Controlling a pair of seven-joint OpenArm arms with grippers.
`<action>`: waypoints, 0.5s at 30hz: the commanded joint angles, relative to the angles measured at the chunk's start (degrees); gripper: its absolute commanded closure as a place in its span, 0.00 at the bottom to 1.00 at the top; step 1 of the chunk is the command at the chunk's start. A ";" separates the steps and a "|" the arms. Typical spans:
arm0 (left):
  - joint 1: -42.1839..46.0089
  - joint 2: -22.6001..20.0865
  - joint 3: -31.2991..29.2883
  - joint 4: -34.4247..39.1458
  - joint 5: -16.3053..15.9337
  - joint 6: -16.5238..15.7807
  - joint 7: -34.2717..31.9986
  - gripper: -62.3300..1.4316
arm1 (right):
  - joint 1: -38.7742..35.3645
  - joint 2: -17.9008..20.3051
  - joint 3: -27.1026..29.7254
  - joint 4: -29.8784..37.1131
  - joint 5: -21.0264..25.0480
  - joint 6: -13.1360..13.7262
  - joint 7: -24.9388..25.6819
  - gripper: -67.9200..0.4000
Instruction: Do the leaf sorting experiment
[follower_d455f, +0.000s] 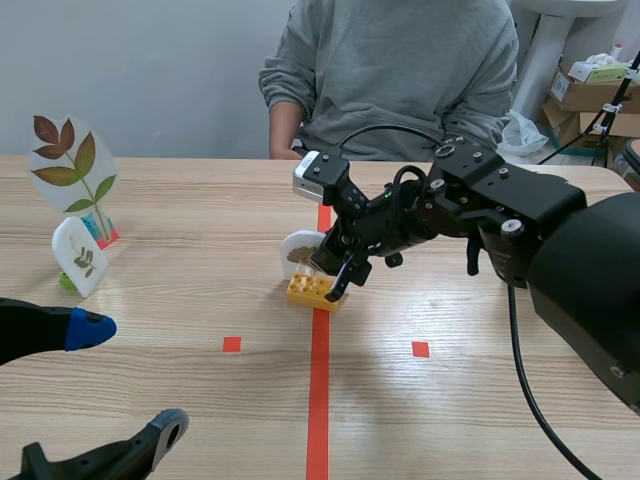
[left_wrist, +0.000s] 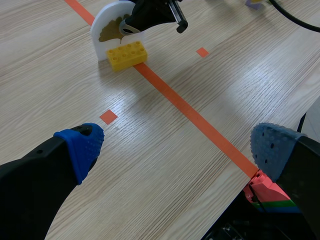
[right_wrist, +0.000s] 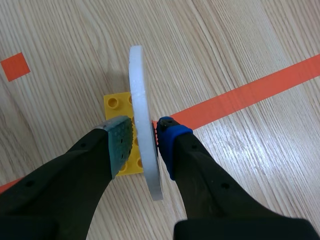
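The card (right_wrist: 145, 90) stands on edge against a yellow brick (right_wrist: 116, 102), and the right end effector (right_wrist: 146, 135) is closing on it, one pad on each side. The plate looks thin and smooth and is about to be held near its rim, so I judge that it could slip or twist when lifted. If it is fixed to the brick, the brick could come up with it and then drop off. The card is white and rounded, with a tan fan-shaped leaf on its face. It sits on the tape line (follower_d455f: 320, 400) at mid-bench (follower_d455f: 480, 400). A large leaf card (follower_d455f: 72, 165) and a small one (follower_d455f: 80, 257) stand close together to the left. The left end effector (follower_d455f: 130, 377) hangs open at the near edge.
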 joint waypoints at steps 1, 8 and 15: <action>-0.17 0.28 -0.22 0.13 -0.55 -0.11 -0.81 0.00 | 1.16 0.48 0.22 1.44 0.63 0.22 0.35 0.85; -0.17 0.28 -0.22 0.13 -0.55 -0.11 -0.81 0.00 | 1.18 0.48 0.24 1.44 0.66 0.22 -0.72 0.95; -0.17 0.28 -0.22 0.13 -0.57 -0.11 -0.81 0.00 | 0.26 2.25 0.83 3.10 6.25 -0.42 -4.42 0.97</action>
